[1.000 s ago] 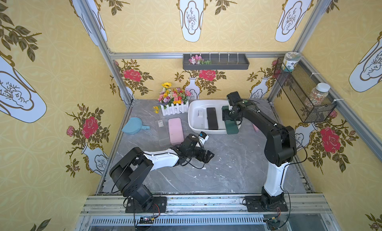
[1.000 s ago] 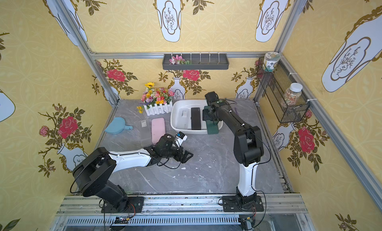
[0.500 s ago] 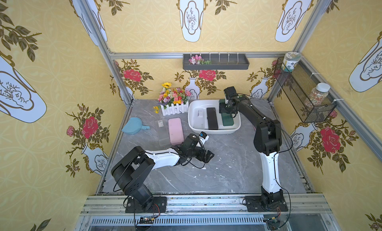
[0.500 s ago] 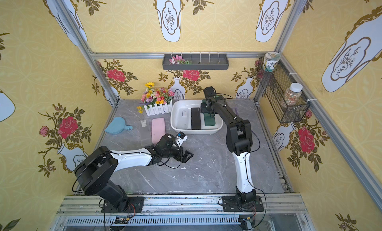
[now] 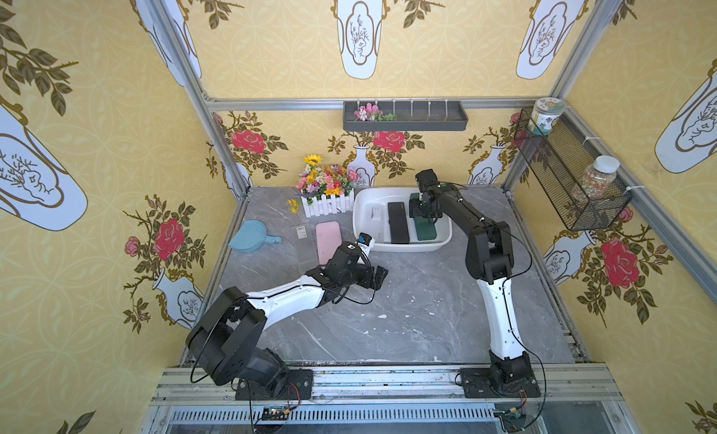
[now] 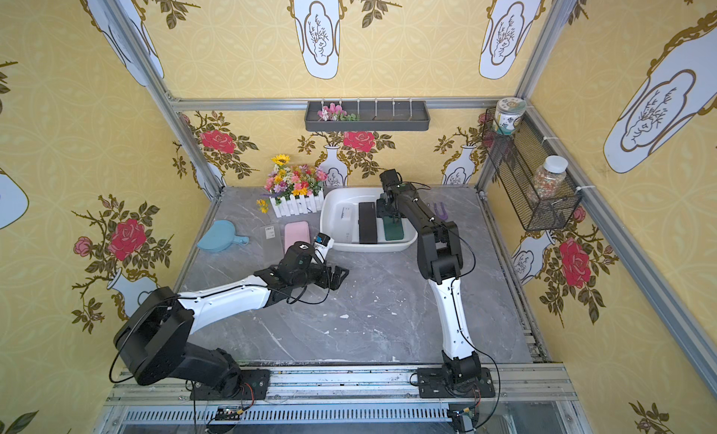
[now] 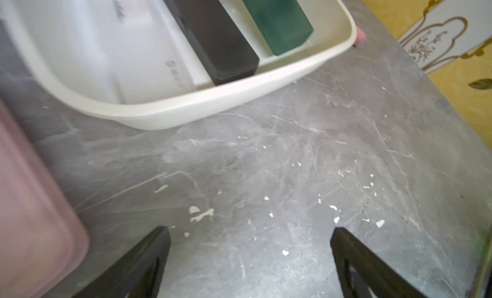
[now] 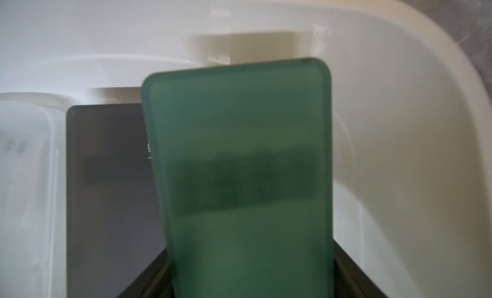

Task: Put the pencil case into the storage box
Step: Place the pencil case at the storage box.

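Note:
The white storage box [image 5: 403,247] [image 6: 368,247] stands at the back of the table. Inside it lie a pale case [image 5: 374,214], a black pencil case [image 5: 398,228] [image 8: 106,190] and a green pencil case [image 5: 425,228] [image 7: 277,19]. My right gripper [image 5: 423,214] [image 8: 250,256] reaches into the box, shut on the far end of the green case [image 8: 239,163]. A pink pencil case [image 5: 328,242] [image 7: 32,216] lies on the table left of the box. Near it my left gripper [image 5: 378,277] [image 7: 250,238] hovers over bare table, open and holding nothing.
A flower pot with a white fence [image 5: 328,197] stands left of the box. Further left lie a blue paddle-shaped thing [image 5: 250,238] and a clear flat packet [image 5: 302,236]. A grey divided tray [image 5: 403,115] hangs on the back wall, a wire basket [image 5: 570,180] on the right wall.
My right arm has carried the green pencil case from the box's right rim further into the box and lowered it beside the black case. The left arm has moved a little.

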`<state>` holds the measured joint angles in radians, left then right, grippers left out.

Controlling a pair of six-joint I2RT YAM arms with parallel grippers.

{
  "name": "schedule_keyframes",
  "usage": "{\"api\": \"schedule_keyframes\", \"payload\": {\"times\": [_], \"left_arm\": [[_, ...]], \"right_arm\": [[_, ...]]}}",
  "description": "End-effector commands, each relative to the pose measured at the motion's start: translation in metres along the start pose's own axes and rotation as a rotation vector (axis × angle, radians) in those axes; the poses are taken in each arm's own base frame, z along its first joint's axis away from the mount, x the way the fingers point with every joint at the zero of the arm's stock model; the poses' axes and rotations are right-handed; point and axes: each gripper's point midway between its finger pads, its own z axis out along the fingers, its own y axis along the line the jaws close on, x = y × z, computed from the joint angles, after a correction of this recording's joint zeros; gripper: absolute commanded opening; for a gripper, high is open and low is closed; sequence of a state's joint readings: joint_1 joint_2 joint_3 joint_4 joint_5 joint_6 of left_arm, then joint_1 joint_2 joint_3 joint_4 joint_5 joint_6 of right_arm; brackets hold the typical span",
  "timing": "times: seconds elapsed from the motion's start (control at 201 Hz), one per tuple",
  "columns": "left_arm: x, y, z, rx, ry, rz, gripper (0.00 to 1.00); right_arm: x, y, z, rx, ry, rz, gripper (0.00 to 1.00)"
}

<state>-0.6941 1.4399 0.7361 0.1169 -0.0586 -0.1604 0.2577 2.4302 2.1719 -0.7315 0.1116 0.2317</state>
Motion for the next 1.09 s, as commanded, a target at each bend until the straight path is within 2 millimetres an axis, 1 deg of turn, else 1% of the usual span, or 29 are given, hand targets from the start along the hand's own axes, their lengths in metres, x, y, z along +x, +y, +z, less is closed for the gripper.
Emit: {"api": "schedule_keyframes", "payload": {"times": [0.0, 0.144, 0.239, 0.349, 0.458, 0.488, 0.632, 0.727, 0.752, 0.767, 0.846, 0.901, 0.946, 1.016, 1.051, 1.061, 1.085], "left_arm": [[-0.001, 0.028, -0.011, -0.120, -0.017, -0.033, 1.00], [-0.007, 0.051, -0.026, -0.206, -0.055, -0.074, 1.00], [-0.007, 0.057, -0.029, -0.197, -0.056, -0.104, 1.00], [-0.004, 0.061, -0.028, -0.209, -0.040, -0.111, 1.00], [-0.003, 0.061, -0.029, -0.208, -0.037, -0.112, 1.00], [-0.003, 0.061, -0.029, -0.205, -0.037, -0.111, 1.00], [-0.004, 0.062, -0.032, -0.215, -0.036, -0.112, 1.00], [-0.008, 0.064, -0.037, -0.226, -0.052, -0.118, 1.00], [-0.009, 0.065, -0.038, -0.231, -0.058, -0.123, 1.00], [-0.010, 0.065, -0.040, -0.234, -0.064, -0.127, 1.00], [-0.017, 0.072, -0.047, -0.255, -0.091, -0.166, 1.00], [-0.022, 0.083, -0.054, -0.284, -0.115, -0.222, 1.00], [-0.025, 0.094, -0.059, -0.308, -0.135, -0.270, 1.00], [-0.027, 0.111, -0.067, -0.354, -0.154, -0.335, 1.00], [-0.026, 0.114, -0.069, -0.370, -0.155, -0.352, 1.00], [-0.027, 0.124, -0.072, -0.394, -0.162, -0.371, 1.00], [-0.027, 0.130, -0.074, -0.413, -0.167, -0.388, 1.00]], "right_arm": [[-0.011, -0.003, 0.001, 0.019, -0.035, -0.010, 0.71], [-0.009, -0.003, 0.006, 0.023, -0.035, -0.011, 0.71], [-0.009, -0.006, 0.009, 0.030, -0.033, -0.009, 0.74], [-0.008, -0.009, 0.012, 0.038, -0.030, -0.010, 0.83], [-0.008, -0.011, 0.013, 0.048, -0.034, -0.010, 1.00], [-0.009, -0.011, 0.013, 0.049, -0.036, -0.010, 0.97], [-0.012, -0.013, 0.011, 0.056, -0.049, -0.002, 0.97], [-0.019, -0.013, -0.002, 0.054, -0.077, 0.005, 0.97], [-0.026, -0.012, -0.010, 0.048, -0.101, 0.010, 0.97], [-0.018, -0.014, -0.008, 0.052, -0.085, 0.006, 0.97], [-0.024, -0.010, -0.029, 0.031, -0.125, 0.009, 0.97], [-0.027, -0.003, -0.046, 0.010, -0.141, -0.002, 0.97], [-0.027, 0.006, -0.059, 0.000, -0.150, -0.025, 0.97], [-0.025, 0.027, -0.079, -0.014, -0.164, -0.076, 0.97], [-0.022, 0.039, -0.087, -0.020, -0.167, -0.101, 0.97], [-0.021, 0.043, -0.089, -0.023, -0.166, -0.109, 0.97], [-0.018, 0.055, -0.094, -0.034, -0.168, -0.129, 0.97]]}}
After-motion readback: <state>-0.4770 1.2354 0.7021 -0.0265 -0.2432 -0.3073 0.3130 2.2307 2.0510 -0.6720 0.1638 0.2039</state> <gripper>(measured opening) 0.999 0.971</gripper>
